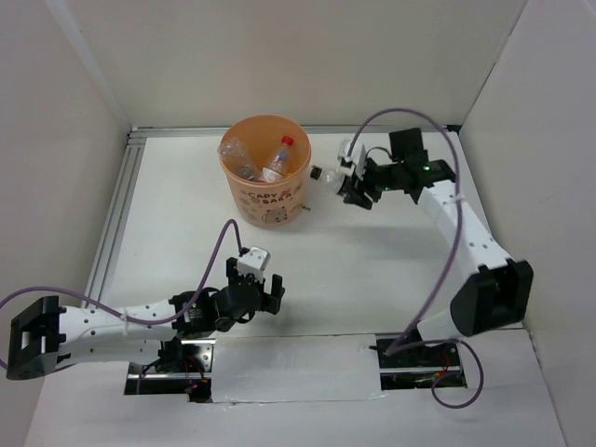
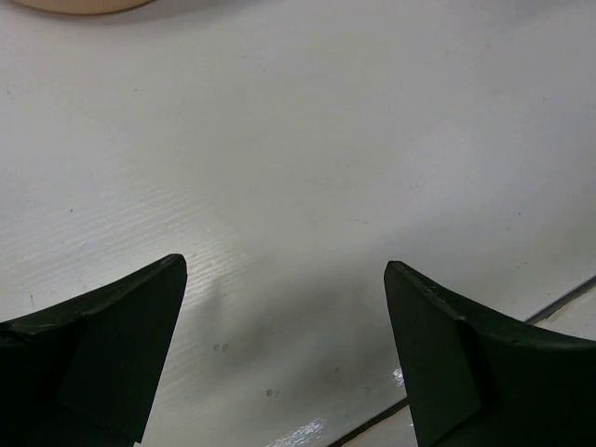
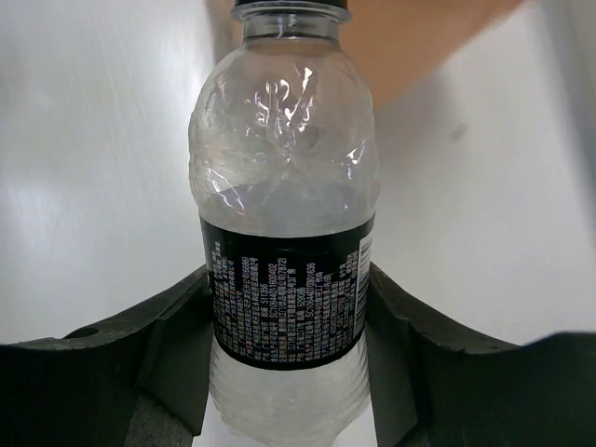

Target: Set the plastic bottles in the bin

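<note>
The orange bin [image 1: 265, 186] stands at the back middle of the table, with clear bottles inside it, one with a red cap [image 1: 278, 160]. My right gripper [image 1: 349, 186] is shut on a clear bottle with a dark label [image 3: 284, 233] and a black cap [image 1: 321, 174], held just right of the bin with the cap toward it. The bin's orange wall [image 3: 419, 37] shows behind the bottle in the right wrist view. My left gripper [image 1: 253, 291] is open and empty above the bare table near the front; its fingers [image 2: 112, 345] are spread wide.
White walls enclose the table on the left, back and right. A metal rail [image 1: 116, 214] runs along the left side. A seam [image 2: 559, 303] in the table surface lies near the left gripper.
</note>
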Available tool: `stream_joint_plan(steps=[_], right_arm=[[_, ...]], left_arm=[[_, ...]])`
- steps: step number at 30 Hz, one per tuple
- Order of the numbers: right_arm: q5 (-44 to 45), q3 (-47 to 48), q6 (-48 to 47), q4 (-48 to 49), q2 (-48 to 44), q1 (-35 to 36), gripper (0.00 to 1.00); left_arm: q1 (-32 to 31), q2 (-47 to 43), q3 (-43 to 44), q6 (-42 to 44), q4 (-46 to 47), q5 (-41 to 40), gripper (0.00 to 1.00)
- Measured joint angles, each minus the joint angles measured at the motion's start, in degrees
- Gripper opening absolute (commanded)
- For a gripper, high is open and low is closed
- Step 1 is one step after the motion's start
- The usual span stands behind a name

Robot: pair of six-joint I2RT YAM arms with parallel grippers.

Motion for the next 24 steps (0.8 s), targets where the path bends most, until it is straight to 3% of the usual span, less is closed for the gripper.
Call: stream_joint_plan(steps=[3, 7, 14, 16, 17, 18, 19, 24], right_arm=[[-5.6, 7.6, 0.7, -0.2, -5.1, 0.3, 0.19], [-10.8, 15.8, 6.1, 3.1, -5.4, 2.9, 0.29], [-10.8, 30.8, 18.0, 12.4, 12.3, 10.2, 0.37], [-9.8, 34.8, 21.4, 13.4, 17.8, 11.4, 0.74], [-9.7, 37.1, 22.0, 13.7, 21.3, 11.9, 0.75], [-9.3, 38.4, 23.3, 13.6, 23.4, 12.2, 0.96], [-8.9, 39.2, 24.8, 13.7, 25.2, 12.4, 1.0], [-6.7, 39.6, 29.4, 13.8, 26.6, 11.3, 1.0]], left_arm=[[0.0, -0.8, 0.0, 0.1, 0.7, 0.2, 1.0], [0.0, -1.2, 0.0, 0.1, 1.0, 0.4, 1.0], [0.0, -1.3, 0.0, 0.2, 2.2, 0.6, 1.0], [0.0, -1.4, 0.0, 0.2, 2.1, 0.6, 1.0], [0.0, -1.5, 0.0, 0.2, 2.2, 0.5, 1.0], [0.0, -1.7, 0.0, 0.2, 2.1, 0.5, 1.0], [0.0, -2.0, 0.0, 0.2, 2.1, 0.4, 1.0], [0.0, -3.1, 0.0, 0.3, 2.1, -0.5, 1.0]])
